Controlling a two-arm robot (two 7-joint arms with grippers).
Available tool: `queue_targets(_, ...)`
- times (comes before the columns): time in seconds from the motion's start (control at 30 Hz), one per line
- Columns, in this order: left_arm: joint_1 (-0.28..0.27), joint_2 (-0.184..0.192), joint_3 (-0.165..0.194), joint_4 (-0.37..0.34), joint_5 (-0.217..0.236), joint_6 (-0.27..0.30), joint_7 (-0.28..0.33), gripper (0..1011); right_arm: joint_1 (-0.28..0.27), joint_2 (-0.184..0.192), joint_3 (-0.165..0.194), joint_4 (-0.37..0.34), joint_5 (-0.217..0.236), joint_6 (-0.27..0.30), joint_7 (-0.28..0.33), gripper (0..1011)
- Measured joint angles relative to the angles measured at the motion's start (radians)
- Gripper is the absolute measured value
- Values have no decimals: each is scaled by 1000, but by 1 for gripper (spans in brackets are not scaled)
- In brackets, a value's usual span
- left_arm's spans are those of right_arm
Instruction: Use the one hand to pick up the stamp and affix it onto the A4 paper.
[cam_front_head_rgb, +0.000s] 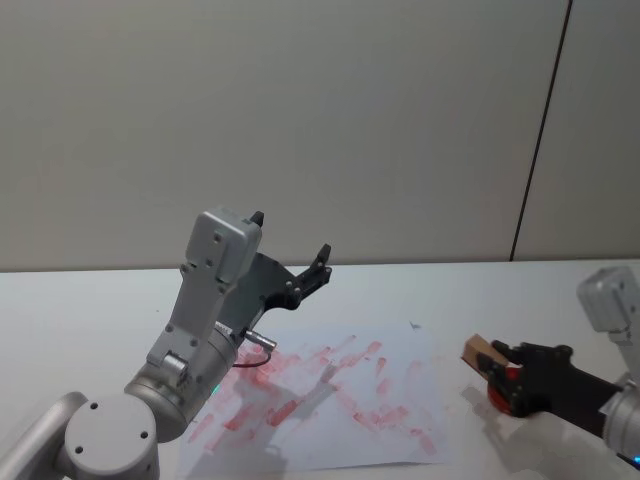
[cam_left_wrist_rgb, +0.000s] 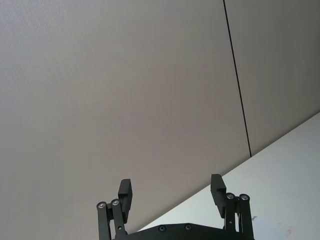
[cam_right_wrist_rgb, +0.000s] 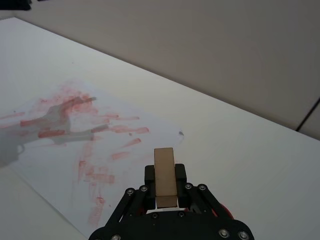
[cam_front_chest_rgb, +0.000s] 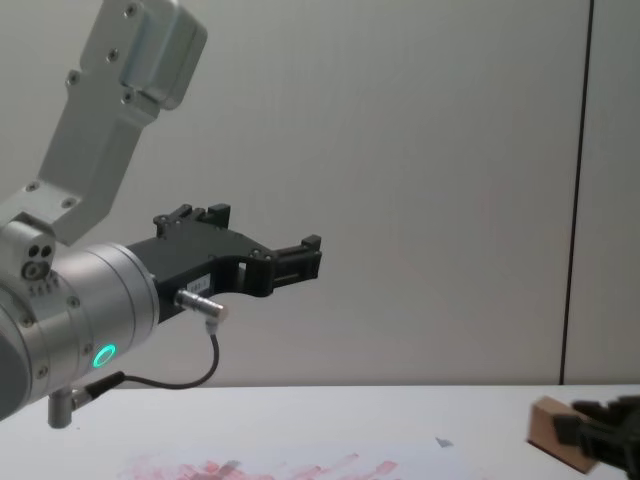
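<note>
The head view looks down from above on the surface (cam_front_head_rgb: 500, 285) and paper (cam_front_head_rgb: 400, 400). The chest view sits low, facing the wall across the surface's edge. The right wrist view looks close along its tool (cam_right_wrist_rgb: 165, 186) over the same paper; the left wrist view faces the wall.

A white worktop (cam_front_head_rgb: 90, 300) spreads from near to far, meeting a plain grey wall (cam_front_head_rgb: 300, 110) at the far edge. On the right, a thin dark vertical line (cam_front_head_rgb: 540, 130), probably a panel joint, runs down the wall.
</note>
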Motion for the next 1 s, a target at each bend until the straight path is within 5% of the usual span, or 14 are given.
queue_targets(0.37,0,0,0,0,0,0,0,1002,-33,19,14,31,12,-26,-81,214)
queue_targets(1.0,0,0,0,0,0,0,0,1001,-32,10,8,85,9,-28,-102,216)
